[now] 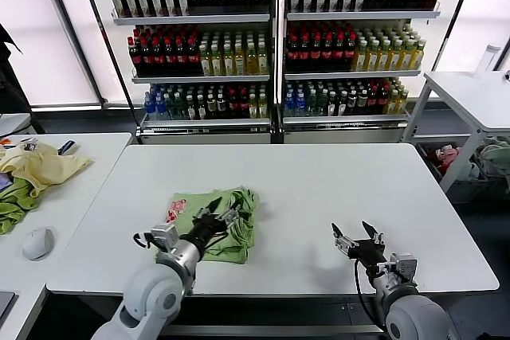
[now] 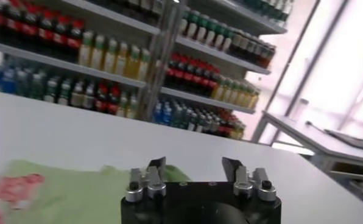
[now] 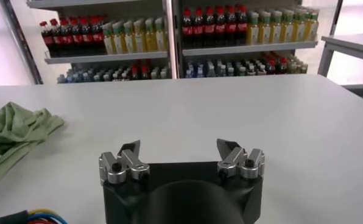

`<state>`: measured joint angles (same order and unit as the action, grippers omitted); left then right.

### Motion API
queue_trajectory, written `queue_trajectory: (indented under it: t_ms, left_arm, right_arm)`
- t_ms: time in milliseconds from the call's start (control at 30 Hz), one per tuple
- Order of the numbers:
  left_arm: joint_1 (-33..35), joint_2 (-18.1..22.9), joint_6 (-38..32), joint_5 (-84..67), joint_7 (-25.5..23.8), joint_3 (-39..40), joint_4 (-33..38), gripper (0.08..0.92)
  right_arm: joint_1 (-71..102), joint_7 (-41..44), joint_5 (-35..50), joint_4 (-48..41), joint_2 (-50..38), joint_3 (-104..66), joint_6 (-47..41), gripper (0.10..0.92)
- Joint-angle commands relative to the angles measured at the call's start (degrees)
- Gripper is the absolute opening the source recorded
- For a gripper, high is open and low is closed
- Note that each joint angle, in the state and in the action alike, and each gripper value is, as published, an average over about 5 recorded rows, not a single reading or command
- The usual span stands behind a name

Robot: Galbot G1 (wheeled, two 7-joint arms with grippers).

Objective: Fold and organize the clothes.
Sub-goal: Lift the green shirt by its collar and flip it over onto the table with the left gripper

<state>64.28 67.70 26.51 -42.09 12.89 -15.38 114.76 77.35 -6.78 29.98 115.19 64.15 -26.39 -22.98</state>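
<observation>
The light green shirt (image 1: 224, 220) lies bunched on the white table (image 1: 319, 189), left of the middle, its red-and-white patch (image 1: 175, 209) at its left edge. My left gripper (image 1: 218, 212) is open and empty, well above the shirt. In the left wrist view the shirt (image 2: 66, 192) lies beside and under the open gripper (image 2: 193, 165), the patch (image 2: 14, 185) to one side. My right gripper (image 1: 356, 235) is open and empty over bare table near the front edge, apart from the shirt. In the right wrist view the right gripper (image 3: 178, 148) is over bare table, the shirt (image 3: 14, 131) off to the side.
A side table on the left holds a pale yellow cloth (image 1: 44, 166), a darker green cloth (image 1: 16, 201) and a white mouse (image 1: 37, 242). Shelves of bottles (image 1: 275, 37) stand behind the table. Another white table (image 1: 470, 93) stands at the right rear.
</observation>
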Motion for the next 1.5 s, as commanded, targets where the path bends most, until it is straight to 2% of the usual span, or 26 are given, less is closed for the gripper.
queue_trajectory:
  t_ms: [33, 167, 267, 700, 1133, 1500]
  left_arm:
    - [1.01, -5.71, -6.74, 4.43, 1.75, -10.71, -13.69, 0.722]
    - [0.82, -5.33, -7.34, 4.68, 0.94, -10.74, -17.7, 0.807]
    - [1.17, -4.74, -6.44, 3.68, -0.4, -10.24, -18.05, 0.821]
    - [1.59, -2.82, 0.74, -7.92, -6.22, -10.02, -15.93, 0.823]
    - [1.54, -0.91, 6.36, -24.86, -6.04, -14.49, -15.24, 0.823]
    - [0.14, 2.56, 6.72, -33.25, -5.55, -18.45, -19.3, 0.817]
  right_arm:
    - [-0.25, -0.02, -0.5, -0.36, 0.54, 0.51, 0.15, 0.823]
    - [-0.28, -0.08, -0.78, -0.38, 0.76, 0.57, 0.22, 0.823]
    - [-0.2, -0.12, -0.81, -0.29, 0.72, 0.35, 0.21, 0.823]
    - [0.59, -0.21, -0.85, 0.31, 0.84, -0.67, 0.23, 0.823]
    - [1.73, -0.33, -0.98, 1.58, 1.23, -1.36, 0.15, 0.823]
    - [3.05, -0.38, -1.21, 2.57, 1.66, -1.68, 0.25, 0.823]
